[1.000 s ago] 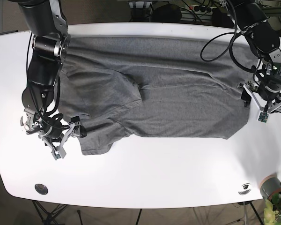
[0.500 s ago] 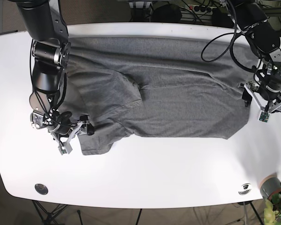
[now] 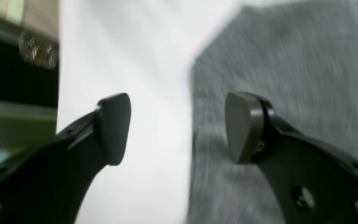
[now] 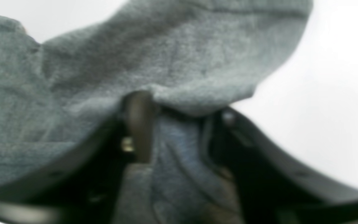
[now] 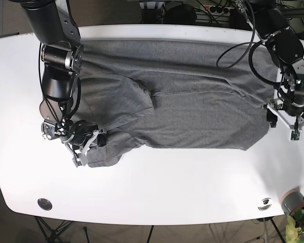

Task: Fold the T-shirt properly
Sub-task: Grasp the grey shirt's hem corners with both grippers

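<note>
**Fold barely begun: shirt still spread, one corner about to be gripped**

We find the grey knit cotton T-shirt (image 5: pixel 182 96) lying across the far half of the white tabletop (image 5: pixel 157 187), reaching from near one short edge almost to the other. Most of it lies in one flat layer. We note a single loose overlap, a flap with a diagonal crease, on the side where the right arm works. We judge this an early stage: no clean fold is complete, and the sleeves and long edges are not yet brought in.

The right pincer (image 5: pixel 88 144) sits at the shirt's near corner. In the right wrist view its jaws stand close together with grey cloth bunched between them (image 4: pixel 176 137), so we rate it as still closing on the shirt.

The left pincer (image 5: pixel 293 117) hovers at the opposite end. In the left wrist view its jaws stand wide apart and hold nothing, one pad (image 3: pixel 244 127) over the cloth and the other over bare tabletop, straddling the shirt's edge (image 3: pixel 193 124).

Remaining, in our judgement: grip that end, carry the sides over, then fold lengthwise.
</note>
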Controlling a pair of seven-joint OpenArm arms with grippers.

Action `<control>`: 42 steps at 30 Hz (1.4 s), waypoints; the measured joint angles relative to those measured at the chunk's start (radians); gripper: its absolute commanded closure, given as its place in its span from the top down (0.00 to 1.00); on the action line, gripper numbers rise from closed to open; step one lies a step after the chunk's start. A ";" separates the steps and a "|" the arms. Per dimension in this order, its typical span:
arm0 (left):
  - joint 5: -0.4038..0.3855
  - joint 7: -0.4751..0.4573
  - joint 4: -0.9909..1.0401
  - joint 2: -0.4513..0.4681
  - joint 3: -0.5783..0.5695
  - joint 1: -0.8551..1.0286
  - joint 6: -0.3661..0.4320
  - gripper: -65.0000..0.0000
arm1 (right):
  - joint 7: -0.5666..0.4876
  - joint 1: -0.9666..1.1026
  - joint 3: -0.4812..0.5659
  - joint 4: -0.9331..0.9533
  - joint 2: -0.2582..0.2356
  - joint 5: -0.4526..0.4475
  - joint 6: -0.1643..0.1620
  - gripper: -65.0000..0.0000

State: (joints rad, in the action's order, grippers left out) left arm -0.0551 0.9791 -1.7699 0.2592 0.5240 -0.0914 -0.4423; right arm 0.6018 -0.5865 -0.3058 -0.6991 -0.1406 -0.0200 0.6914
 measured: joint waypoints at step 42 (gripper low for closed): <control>-0.009 -0.504 1.091 0.064 -0.166 -0.435 0.120 0.01 | -0.015 0.003 -0.002 -0.002 0.002 -0.006 0.000 0.03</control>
State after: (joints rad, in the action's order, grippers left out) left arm -0.0639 0.4747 -0.6785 0.3229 0.3580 -0.5262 -0.3222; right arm 0.5869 -0.5838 -0.3080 -0.7006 -0.1387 -0.0257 0.6918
